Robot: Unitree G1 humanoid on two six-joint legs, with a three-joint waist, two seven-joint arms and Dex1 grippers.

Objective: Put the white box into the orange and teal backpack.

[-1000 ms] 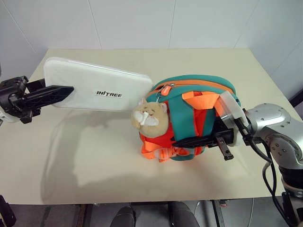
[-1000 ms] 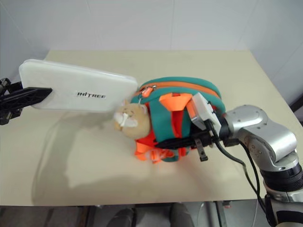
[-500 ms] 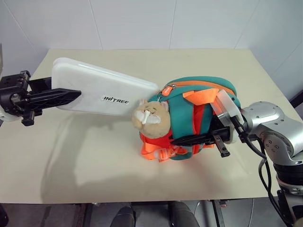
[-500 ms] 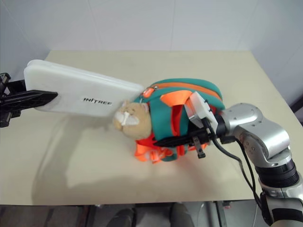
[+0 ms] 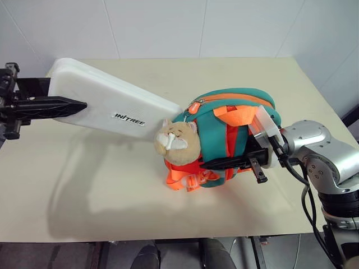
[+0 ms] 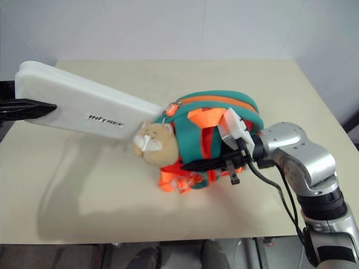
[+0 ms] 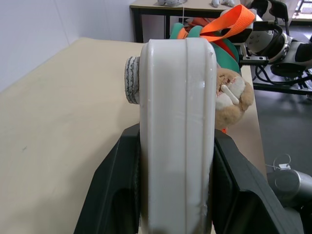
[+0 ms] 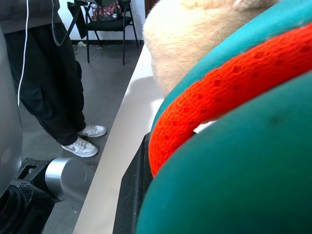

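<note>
My left gripper (image 5: 78, 104) is shut on the left end of the white box (image 5: 118, 106), a flat white case with dark lettering. It holds the box in the air, slanting down to the right. The box's low right end meets the top of the orange and teal backpack (image 5: 216, 131) near its zip pull (image 5: 194, 106). In the left wrist view the black fingers (image 7: 114, 195) clamp both faces of the box (image 7: 178, 122). A tan plush toy (image 5: 178, 143) hangs on the backpack's front. My right gripper (image 5: 210, 164) is shut on the backpack's lower side, among the orange straps (image 8: 219, 97).
The backpack stands on a beige table (image 5: 112, 185), right of the middle. White walls run behind the table's far edge. A person's legs (image 8: 58, 97) show beside the table in the right wrist view, with a chair (image 8: 105, 19) behind them.
My left gripper has risen and lifted the box's left end, so the box slants more steeply down toward the backpack. The right gripper keeps its hold in place.
</note>
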